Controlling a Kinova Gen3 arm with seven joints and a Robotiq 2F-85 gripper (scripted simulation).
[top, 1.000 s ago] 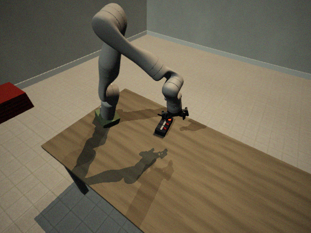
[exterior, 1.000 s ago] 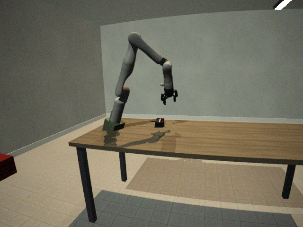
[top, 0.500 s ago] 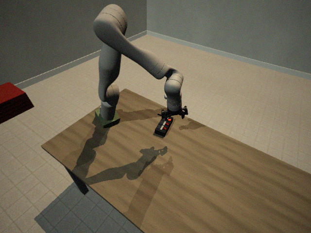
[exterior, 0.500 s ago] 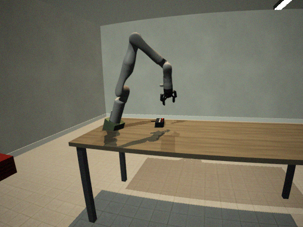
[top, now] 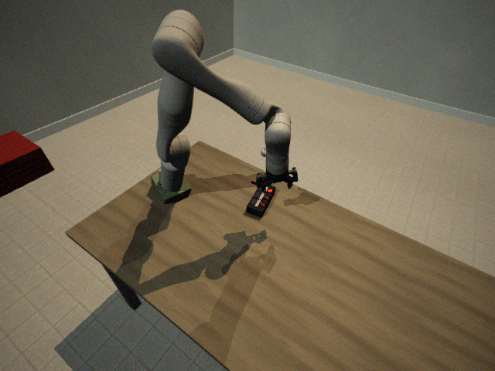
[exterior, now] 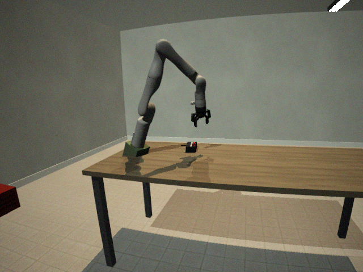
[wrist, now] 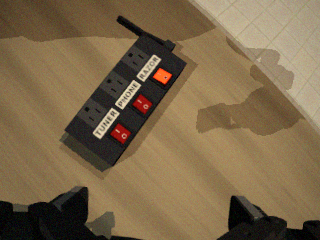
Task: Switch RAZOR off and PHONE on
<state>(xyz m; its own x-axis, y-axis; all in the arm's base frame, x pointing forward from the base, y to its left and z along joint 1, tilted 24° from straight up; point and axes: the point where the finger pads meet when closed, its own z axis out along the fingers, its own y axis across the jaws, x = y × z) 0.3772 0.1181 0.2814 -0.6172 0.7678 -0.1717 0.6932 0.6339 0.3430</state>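
End effector [top: 277, 184] [exterior: 201, 121] [wrist: 158, 208] held fully open above power strip [top: 261, 202] [exterior: 191, 147] [wrist: 125, 102], nothing gripped. Strip flat on worktop [top: 319, 255] [exterior: 257, 166] [wrist: 165, 185]. Approach apparently in hand; fingers to be narrowed, RAZOR switch [top: 270, 190] [wrist: 162, 76] on strip's lit end pressed.

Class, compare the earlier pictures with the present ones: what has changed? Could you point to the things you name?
The gripper [top: 275, 184] [exterior: 201, 124] [wrist: 158, 208] has shifted slightly left in the exterior view and now points more nearly straight down. Nothing was taken hold of or let go. The strip [top: 254, 209] [exterior: 191, 149] [wrist: 107, 144] stayed put, its RAZOR switch [top: 270, 190] [wrist: 162, 76] still lit; the base [top: 180, 196] [exterior: 136, 152] stayed too.
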